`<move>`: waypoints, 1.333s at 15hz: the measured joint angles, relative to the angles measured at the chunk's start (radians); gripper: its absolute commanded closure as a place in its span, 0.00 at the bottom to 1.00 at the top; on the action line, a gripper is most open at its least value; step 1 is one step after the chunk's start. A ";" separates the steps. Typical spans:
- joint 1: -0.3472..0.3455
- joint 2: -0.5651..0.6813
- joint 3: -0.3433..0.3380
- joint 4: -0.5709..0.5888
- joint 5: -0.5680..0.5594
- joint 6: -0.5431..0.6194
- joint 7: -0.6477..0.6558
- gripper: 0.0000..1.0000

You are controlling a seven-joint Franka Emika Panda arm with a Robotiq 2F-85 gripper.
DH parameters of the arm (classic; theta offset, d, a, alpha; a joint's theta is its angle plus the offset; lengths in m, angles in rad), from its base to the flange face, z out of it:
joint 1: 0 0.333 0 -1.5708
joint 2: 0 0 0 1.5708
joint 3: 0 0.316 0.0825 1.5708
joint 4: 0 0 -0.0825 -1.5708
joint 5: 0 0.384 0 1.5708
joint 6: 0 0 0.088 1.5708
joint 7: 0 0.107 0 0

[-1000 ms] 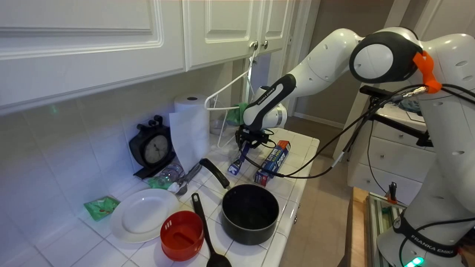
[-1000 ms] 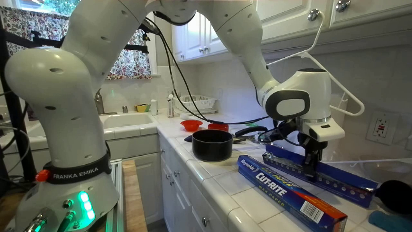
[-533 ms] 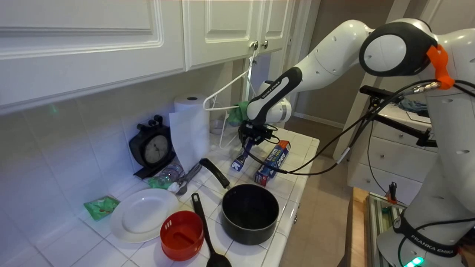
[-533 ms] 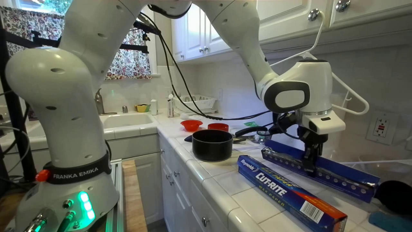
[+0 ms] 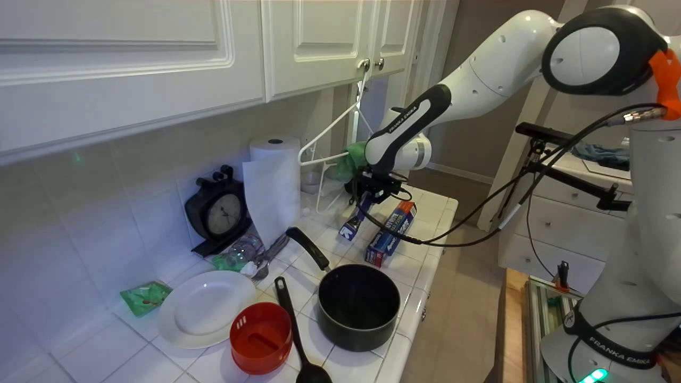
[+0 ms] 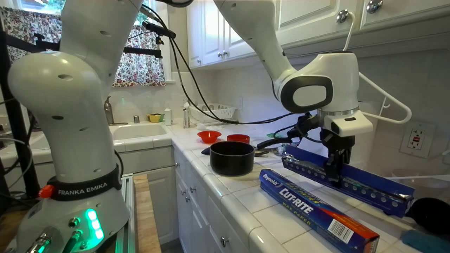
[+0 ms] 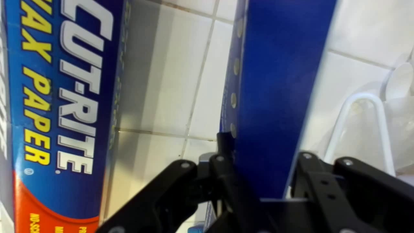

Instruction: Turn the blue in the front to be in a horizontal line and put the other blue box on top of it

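Observation:
The front blue carton (image 6: 318, 215) lies flat on the tiled counter, "Cut-Rite Wax Paper" lettering upward and a red-orange end; it also shows in the wrist view (image 7: 76, 113). Behind it and roughly parallel, the other blue box (image 6: 374, 194), slim and dark, appears raised slightly off the tiles. My gripper (image 6: 334, 172) is shut across this box near its middle. In the wrist view the plain blue face of the other blue box (image 7: 279, 84) runs up between the fingers (image 7: 225, 144); the right fingertip is hidden behind it.
A black pot (image 6: 232, 163) stands at the carton's far end. A white hanger (image 6: 390, 96) dangles from a cabinet knob close to the wrist. A dark round object (image 6: 427, 215) and a teal item (image 6: 423, 239) lie near the box's end. A paper towel roll (image 5: 275, 186) stands by the wall.
The arm has risen, lifting the other blue box and shifting it towards the front carton. The grip stays shut. The hanger has swung a little; the front carton has not moved.

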State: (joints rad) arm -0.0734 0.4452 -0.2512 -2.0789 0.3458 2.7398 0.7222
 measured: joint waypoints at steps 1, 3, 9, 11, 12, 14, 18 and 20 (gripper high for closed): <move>0.001 -0.014 -0.003 -0.015 -0.004 0.000 0.003 0.70; 0.008 -0.043 -0.012 -0.047 -0.022 0.000 0.018 0.70; 0.020 -0.137 -0.021 -0.145 -0.066 0.000 0.053 0.75; 0.022 -0.165 -0.025 -0.177 -0.091 -0.001 0.074 0.74; 0.022 -0.178 -0.028 -0.192 -0.104 -0.001 0.084 0.75; 0.022 -0.199 -0.036 -0.218 -0.130 -0.002 0.108 0.76; 0.018 -0.235 -0.053 -0.260 -0.165 -0.006 0.137 0.77; 0.012 -0.252 -0.055 -0.279 -0.173 -0.007 0.143 0.74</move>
State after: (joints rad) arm -0.0610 0.1933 -0.3058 -2.3581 0.1726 2.7325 0.8652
